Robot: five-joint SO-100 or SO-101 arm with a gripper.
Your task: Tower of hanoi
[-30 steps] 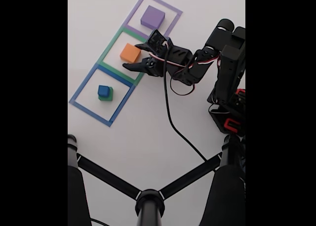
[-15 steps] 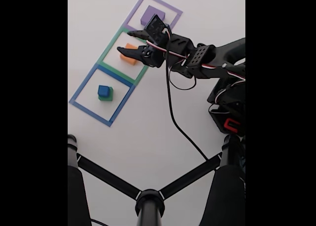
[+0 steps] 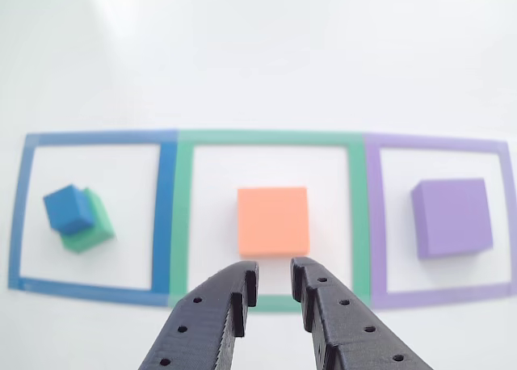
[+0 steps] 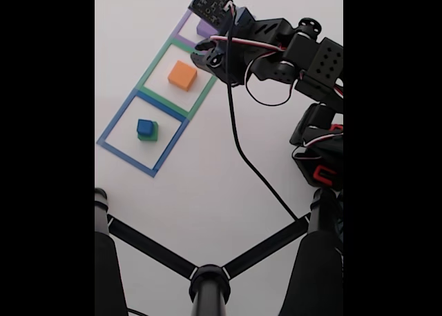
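The tower of hanoi lies apart on a white table. A small blue cube (image 3: 69,208) (image 4: 144,126) sits askew on a green block (image 3: 93,233) (image 4: 150,134) in the blue taped square. An orange block (image 3: 274,221) (image 4: 182,75) rests alone in the middle green square. The purple block (image 3: 452,218) (image 4: 205,29) lies in the purple square, partly hidden by the arm in the fixed view. My gripper (image 3: 275,277) (image 4: 206,54) hovers just short of the orange block. Its fingers are a narrow gap apart and hold nothing.
Three taped outlines lie in a row: blue (image 3: 166,216), green (image 3: 266,137), purple (image 3: 436,142). The arm's base (image 4: 321,157) stands at the right in the fixed view, with a black cable (image 4: 238,143) trailing across the table. A black tripod stand (image 4: 207,278) spans the lower part.
The gripper stood wide open around the orange block. It has since pulled back and up toward the purple square, its fingers drawn close together. The orange block stays in place.
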